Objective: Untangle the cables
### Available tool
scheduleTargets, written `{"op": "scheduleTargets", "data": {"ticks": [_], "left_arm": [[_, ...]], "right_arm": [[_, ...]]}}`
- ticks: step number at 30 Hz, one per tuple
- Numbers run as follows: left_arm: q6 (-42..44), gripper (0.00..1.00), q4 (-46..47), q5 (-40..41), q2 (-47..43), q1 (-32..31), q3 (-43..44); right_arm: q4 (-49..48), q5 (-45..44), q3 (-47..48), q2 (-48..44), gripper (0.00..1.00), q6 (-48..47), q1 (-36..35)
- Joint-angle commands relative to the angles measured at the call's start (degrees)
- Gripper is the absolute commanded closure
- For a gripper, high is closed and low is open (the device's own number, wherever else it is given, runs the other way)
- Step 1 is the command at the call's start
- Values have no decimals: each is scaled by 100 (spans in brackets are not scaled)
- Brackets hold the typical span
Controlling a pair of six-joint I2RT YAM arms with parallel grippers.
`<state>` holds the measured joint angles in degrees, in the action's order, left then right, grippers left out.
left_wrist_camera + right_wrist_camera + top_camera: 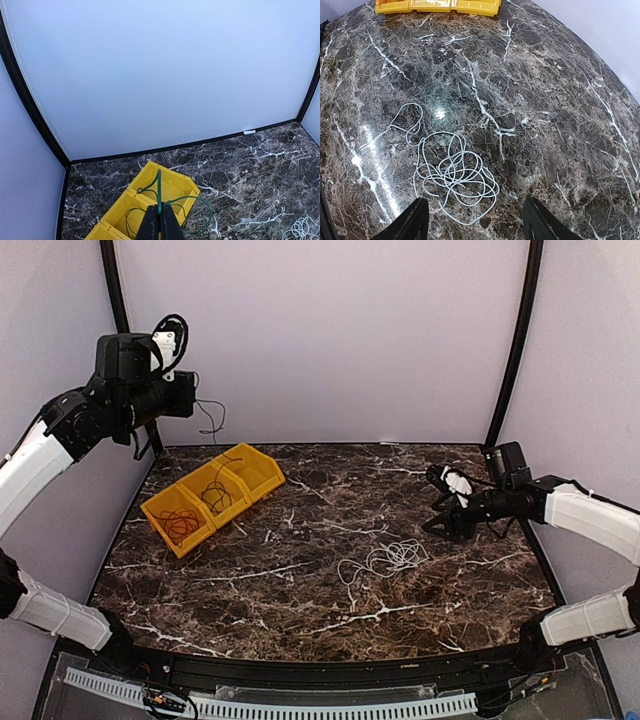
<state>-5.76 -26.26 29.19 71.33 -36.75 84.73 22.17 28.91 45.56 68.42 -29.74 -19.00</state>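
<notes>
My left gripper (188, 395) is raised high above the table's back left corner and is shut on a thin dark green cable (211, 420) that dangles from it. In the left wrist view the shut fingertips (161, 214) pinch the green cable (161, 190), which loops over the yellow bins (176, 186). A red-orange cable (180, 526) lies in the nearest bin compartment, and a black cable (216, 498) in the middle one. A white cable (386, 559) lies in a loose coil on the table. My right gripper (441, 513) is open and empty just right of the white cable (454, 175).
The yellow three-compartment bin (250, 462) sits at an angle at the table's back left. Grey walls with black corner poles (515, 340) enclose the marble table (300, 590). The bin's edge shows at the top of the right wrist view (437, 7).
</notes>
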Motion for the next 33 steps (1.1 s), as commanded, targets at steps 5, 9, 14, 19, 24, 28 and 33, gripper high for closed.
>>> {"op": "scheduleTargets", "data": {"ticks": [5, 9, 14, 19, 24, 28, 33], "left_arm": [[540, 100, 5, -151, 430, 444, 858], [710, 100, 71, -176, 533, 731, 685], [605, 100, 331, -613, 502, 1229, 148], [360, 100, 542, -896, 515, 1602, -350], [349, 100, 715, -866, 677, 1808, -641], [233, 100, 816, -957, 875, 1846, -892], [164, 100, 1069, -888, 1050, 1855, -1152]], "right_arm": [[-200, 80, -9, -45, 34, -53, 28], [-219, 46, -52, -64, 34, -98, 28], [-214, 45, -65, -12, 34, -136, 28], [-205, 23, -64, 15, 34, -155, 28], [-159, -23, -31, 133, 34, -213, 31], [-111, -10, -15, 180, 34, -238, 28], [-129, -61, -20, 205, 33, -243, 29]]}}
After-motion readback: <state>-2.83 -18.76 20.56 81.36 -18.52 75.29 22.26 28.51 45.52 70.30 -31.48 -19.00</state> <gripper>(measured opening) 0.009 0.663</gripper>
